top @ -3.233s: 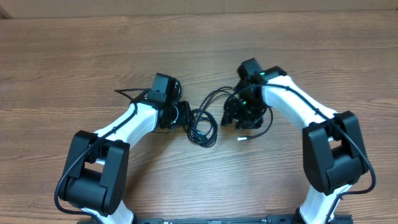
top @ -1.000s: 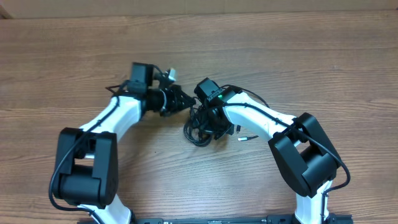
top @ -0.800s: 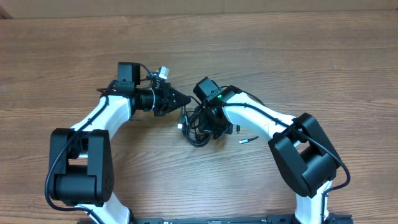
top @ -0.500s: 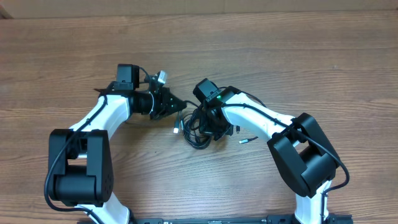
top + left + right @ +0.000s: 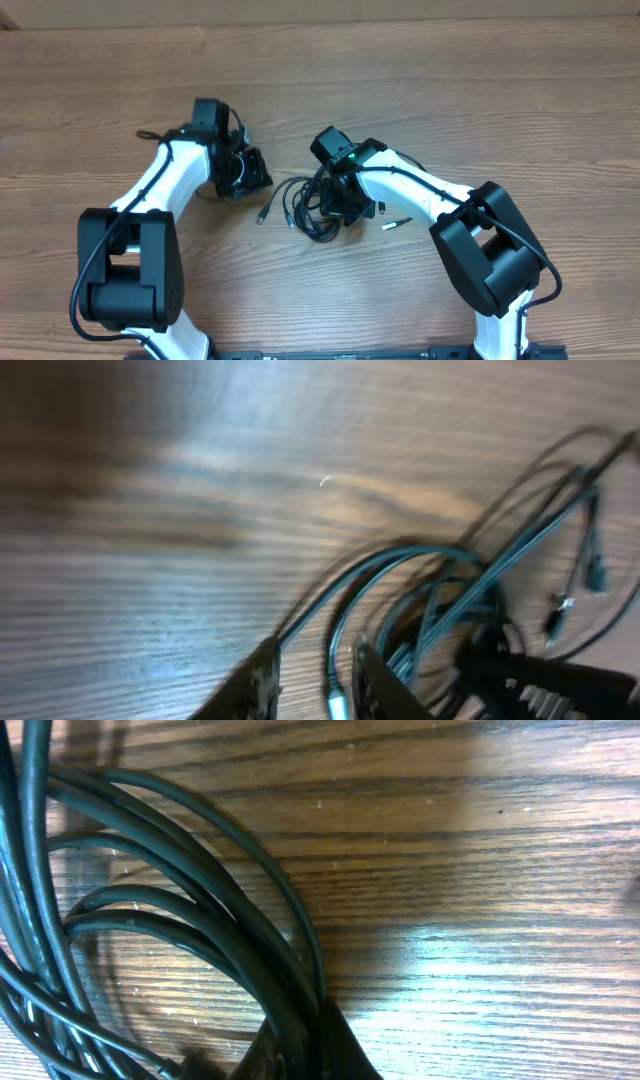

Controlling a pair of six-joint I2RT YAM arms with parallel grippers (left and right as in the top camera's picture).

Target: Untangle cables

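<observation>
Carefully, I am pinning the cables (image 5: 305,210) on the wooden table (image 5: 450,90), my right gripper (image 5: 345,205) clamped on the coil. My left gripper (image 5: 250,175), jaws slightly apart and empty, is hovering at its ten o'clock. Any pulling should go slowly outward. One loose strand is running toward seven o'clock, plug (image 5: 262,214) leading.

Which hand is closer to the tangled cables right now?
Right. The right hand sits on the cables, shut on some strands; the left hand is off to their left, clear of them.
</observation>
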